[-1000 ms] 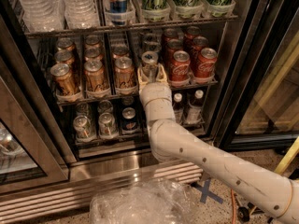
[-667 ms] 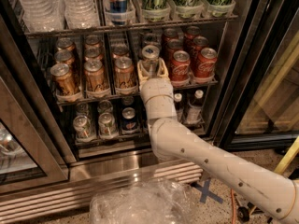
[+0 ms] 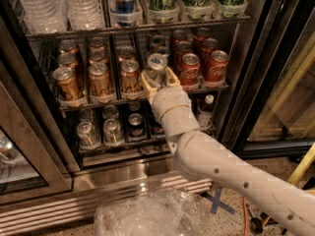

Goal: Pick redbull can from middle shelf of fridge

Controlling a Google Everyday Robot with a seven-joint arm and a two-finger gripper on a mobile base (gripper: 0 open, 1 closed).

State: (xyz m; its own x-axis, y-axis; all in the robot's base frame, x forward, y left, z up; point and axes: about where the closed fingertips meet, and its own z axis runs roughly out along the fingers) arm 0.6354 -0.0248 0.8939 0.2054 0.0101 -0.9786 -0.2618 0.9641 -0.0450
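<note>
1. Redbull can (image 3: 157, 65): slim silver can, upright, long axis vertical. It is held at the front of its lane, lifted off the middle shelf (image 3: 98, 102) of the fridge (image 3: 123, 173), a little right of the shelf's centre.
2. Gripper (image 3: 158, 77): at the shelf's front edge, reached in from 5 o'clock on the pale arm (image 3: 221, 166). Its cream fingers (image 3: 147, 85) point toward 12 o'clock and stand at 9 and 3 o'clock of the can's lower body. They look pressed against it, clamped on the can.
3. Key relation: the can sits directly between the fingers and rises from them toward 12 o'clock, its silver top well clear above the fingertips. The grip axis crosses the can's long axis squarely.
4. Neighbours: bronze cans (image 3: 129, 75) just beside at 9 o'clock; red cola cans (image 3: 189, 68) just beside at 3 o'clock.
5. Judgement: withdrawal should run straight back toward 6 o'clock, along the lane, with the can kept upright. Any sideways drift risks knocking either neighbour.
</note>
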